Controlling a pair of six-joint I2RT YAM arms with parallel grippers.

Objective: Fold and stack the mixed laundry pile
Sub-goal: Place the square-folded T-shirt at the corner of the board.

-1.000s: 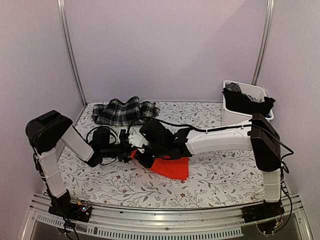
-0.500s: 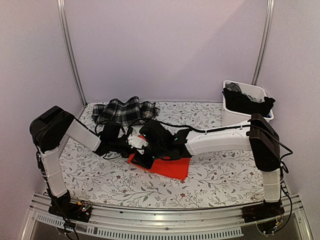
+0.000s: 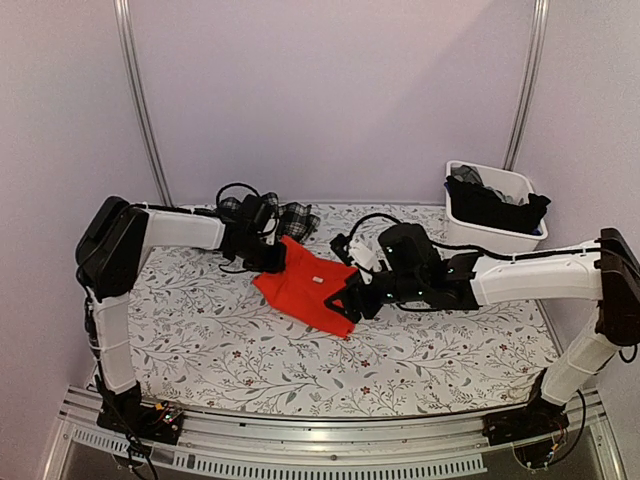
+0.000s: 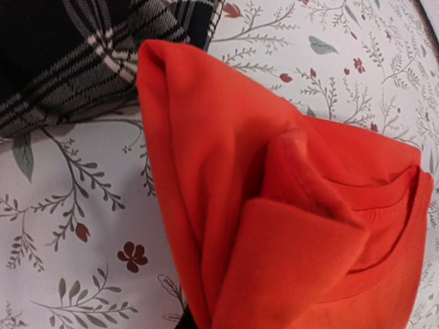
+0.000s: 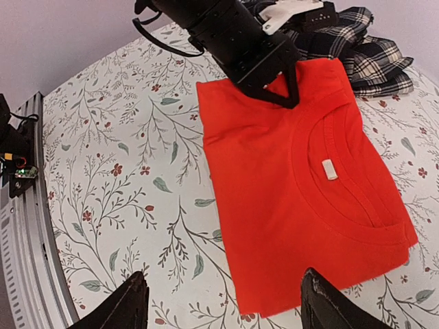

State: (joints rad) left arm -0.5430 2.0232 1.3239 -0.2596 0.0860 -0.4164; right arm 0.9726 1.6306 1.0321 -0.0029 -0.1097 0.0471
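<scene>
On the left, the left gripper (image 3: 264, 257) has its jaws clenched on the far-left corner of the orange-red shirt (image 3: 312, 292), with the cloth bunched up at the pinch. Just behind it lies the plaid garment (image 3: 293, 214). The shirt lies mid-worktop (image 3: 200, 340), its long axis running on a diagonal from that far-left corner down toward the near right. Its neckline and white label sit in the right-hand half, on the side away from me.

At that end the right gripper (image 3: 351, 301) hovers with its jaws released and nothing in them. Farther right, the white bin (image 3: 500, 240) holds dark garments (image 3: 490, 205).

I'd say the folded shirt is being moved to the plaid garment for stacking. To do it well, the left gripper alone wants to carry the shirt back to the plaid garment, with the right staying clear.
</scene>
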